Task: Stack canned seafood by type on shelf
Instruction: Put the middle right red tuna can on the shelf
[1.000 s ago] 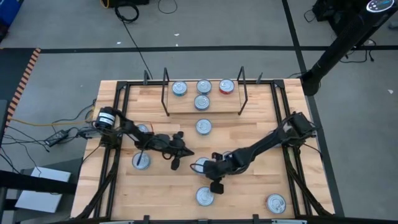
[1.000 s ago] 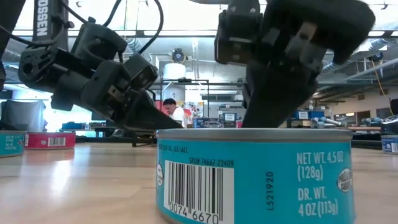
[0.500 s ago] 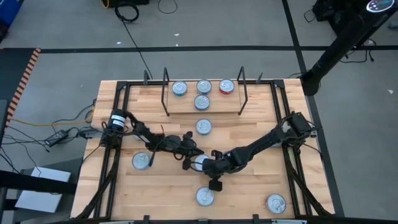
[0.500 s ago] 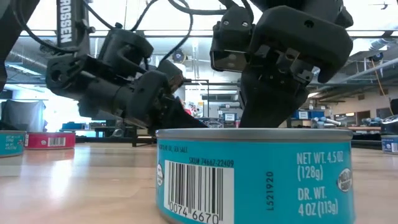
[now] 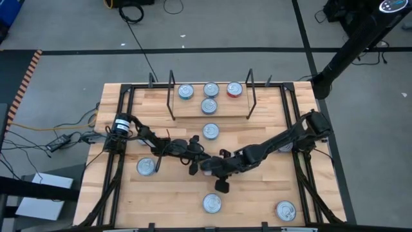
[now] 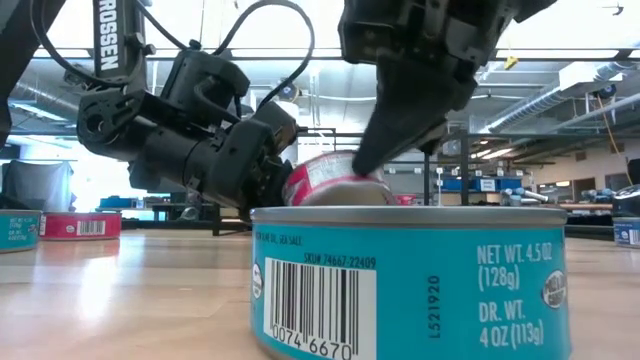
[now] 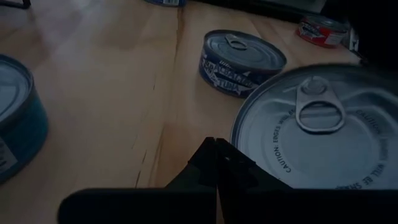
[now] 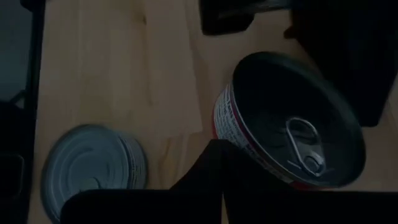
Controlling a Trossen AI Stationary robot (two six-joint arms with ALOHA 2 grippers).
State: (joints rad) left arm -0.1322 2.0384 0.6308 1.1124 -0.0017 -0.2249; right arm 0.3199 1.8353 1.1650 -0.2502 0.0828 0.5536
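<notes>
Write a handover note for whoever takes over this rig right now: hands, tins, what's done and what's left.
Left hand: shut, mid-table, tips against a tin's lid.
Right hand: shut, facing the left hand.
Red-label tin: tilted up off the table between the two hands, gripped by its rim in the right.
Shelf: four tins, with a back row of three whose right-hand one is red, and one in front.
Loose tins: one before the shelf, two left, one right, two near the front edge.
Left: shelve the tilted tin and the loose ones, sorted by type.
</notes>
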